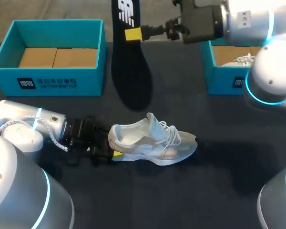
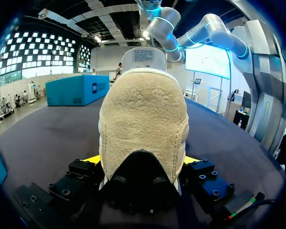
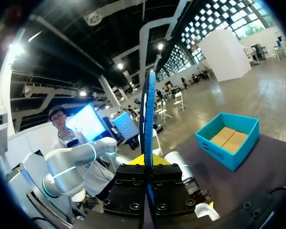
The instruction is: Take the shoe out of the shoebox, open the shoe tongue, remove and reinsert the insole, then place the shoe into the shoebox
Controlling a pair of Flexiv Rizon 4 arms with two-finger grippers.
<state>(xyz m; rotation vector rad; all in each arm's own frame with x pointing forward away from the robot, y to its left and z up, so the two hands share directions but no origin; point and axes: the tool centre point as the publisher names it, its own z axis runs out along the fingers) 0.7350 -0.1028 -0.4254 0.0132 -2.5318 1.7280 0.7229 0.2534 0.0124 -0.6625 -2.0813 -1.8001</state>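
Roughly at the middle of the dark counter [image 1: 205, 191] stands the white and cream mesh sneaker shoe [image 1: 152, 143], upright on its sole. Its toe points to my right and its heel to my left arm, and its laces lie loose over the open mouth. The left tool [image 1: 113, 153] is closed on the heel. From the left wrist the fuzzy cream heel [image 2: 143, 124] fills the space between the fingers, and a yellow tip peeks out against it on each side of the left tool [image 2: 142, 160].

The long, flat black foam insole [image 1: 131, 71] is out of the shoe, held off the counter beyond it. The right tool [image 1: 132, 34] comes in from the right and clamps it partway along its length. From the right wrist the insole [image 3: 148, 109] shows edge-on, standing straight up out of the closed fingers of the right tool [image 3: 147, 162].

To the far left of the insole sits an open teal cardboard shoebox [image 1: 47, 81] with brown cardboard sheets [image 1: 57, 57] on its floor [image 3: 229, 138]; it also shows ahead of the right tool. On the far right sits a second teal box [image 1: 219, 76], partly hidden by the right arm, with another white shoe [image 1: 240, 61] inside. The same box lies beyond the toe of the held shoe in the left wrist view [image 2: 76, 89].
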